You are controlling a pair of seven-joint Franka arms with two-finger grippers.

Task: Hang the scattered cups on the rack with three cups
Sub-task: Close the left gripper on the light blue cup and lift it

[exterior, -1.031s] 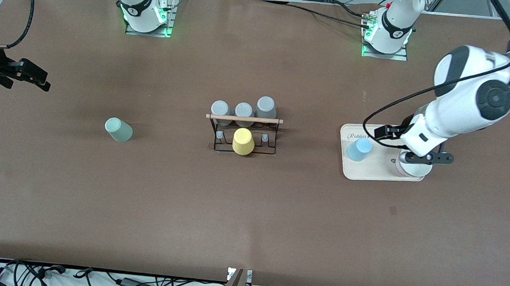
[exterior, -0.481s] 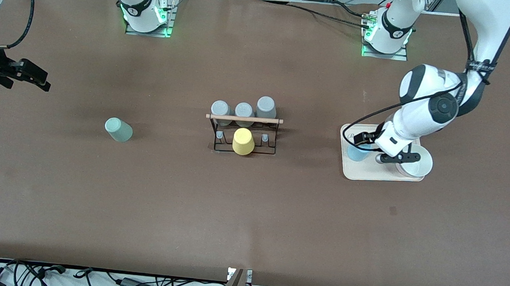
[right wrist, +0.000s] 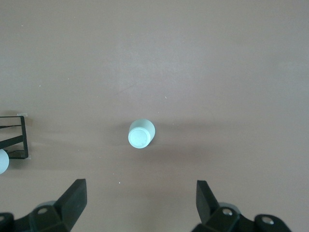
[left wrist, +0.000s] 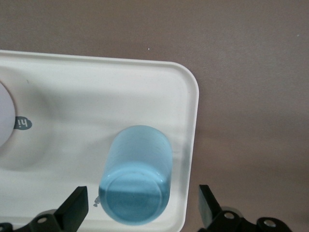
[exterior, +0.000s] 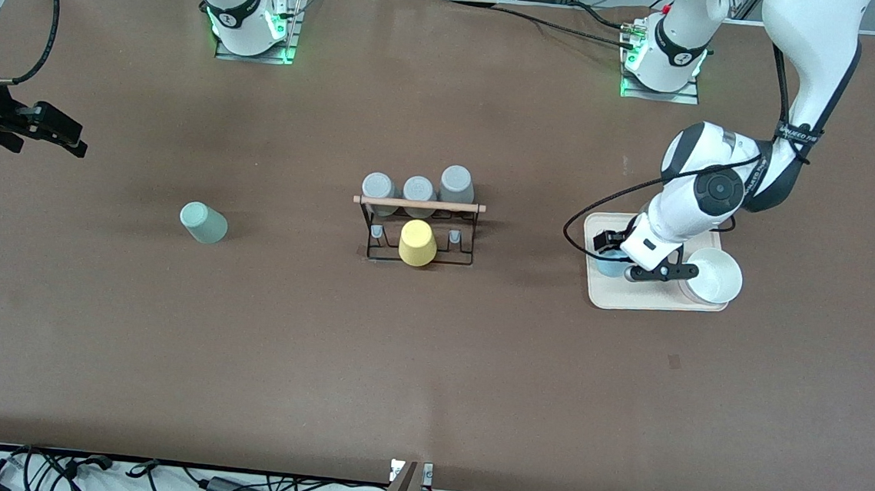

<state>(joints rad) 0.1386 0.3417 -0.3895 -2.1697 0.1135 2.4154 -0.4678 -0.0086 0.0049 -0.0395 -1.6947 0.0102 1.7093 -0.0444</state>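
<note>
One blue cup upside down, wrist-seen

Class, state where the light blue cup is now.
The light blue cup stands upside down on the cream tray, toward the left arm's end, beside a white bowl.

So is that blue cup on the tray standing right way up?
No, the blue cup stands upside down on the tray; its closed base faces up.

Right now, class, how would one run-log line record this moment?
left gripper: open, over blue cup on cream tray | right gripper: open, waiting above mint cup | rack: unchanged
</note>
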